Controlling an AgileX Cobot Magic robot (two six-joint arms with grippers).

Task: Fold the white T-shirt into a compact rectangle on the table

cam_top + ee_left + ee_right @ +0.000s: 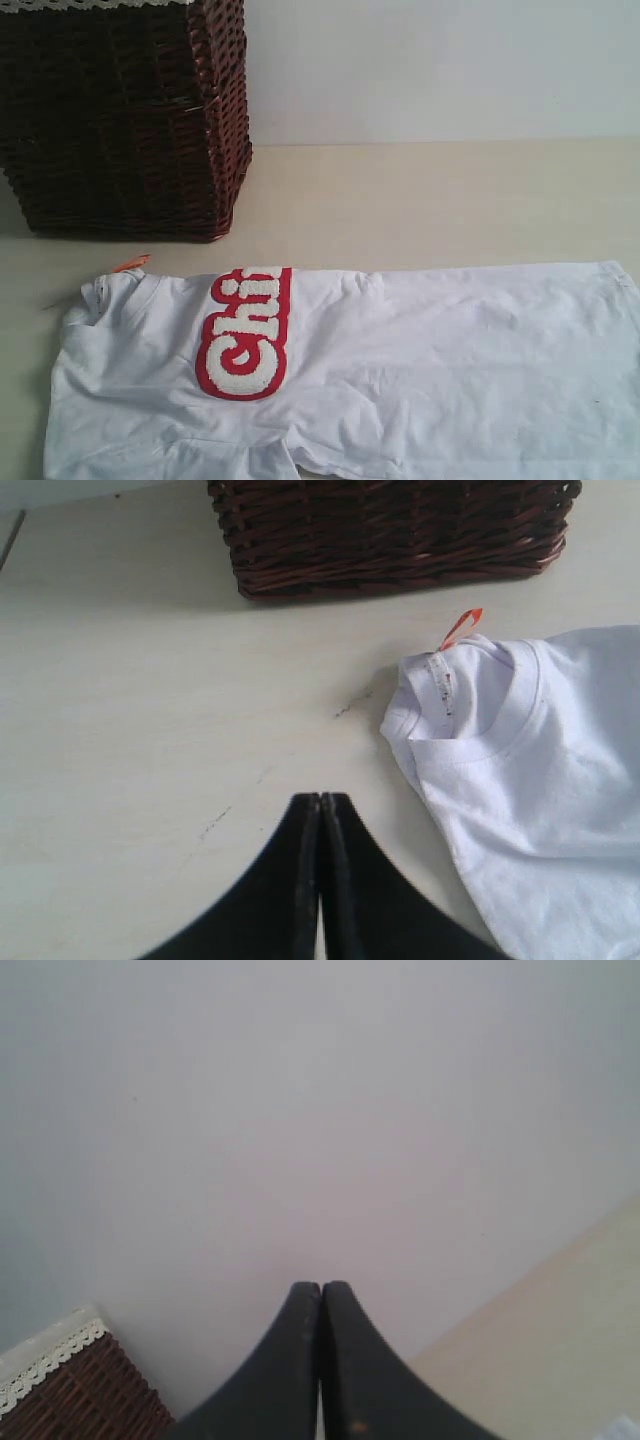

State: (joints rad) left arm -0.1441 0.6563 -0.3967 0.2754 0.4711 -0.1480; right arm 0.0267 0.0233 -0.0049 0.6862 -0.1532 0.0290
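The white T-shirt [400, 370] lies flat on the pale table [420, 200], folded lengthwise, its red-outlined fuzzy letters [245, 335] partly showing near the collar end. An orange neck tag [132, 263] pokes out at the collar. In the left wrist view the ribbed collar [470, 720] and the tag [460, 628] lie off to one side of my left gripper [320, 798], which is shut and empty above bare table. My right gripper [321, 1286] is shut with nothing in it, pointing at the white wall. Neither gripper shows in the exterior view.
A dark brown wicker basket [120, 110] with a lace-trimmed lining stands at the back left, close behind the collar end; the basket [390, 530] also shows in the left wrist view, and its corner [70, 1390] in the right wrist view. A white wall [450, 60] backs the table.
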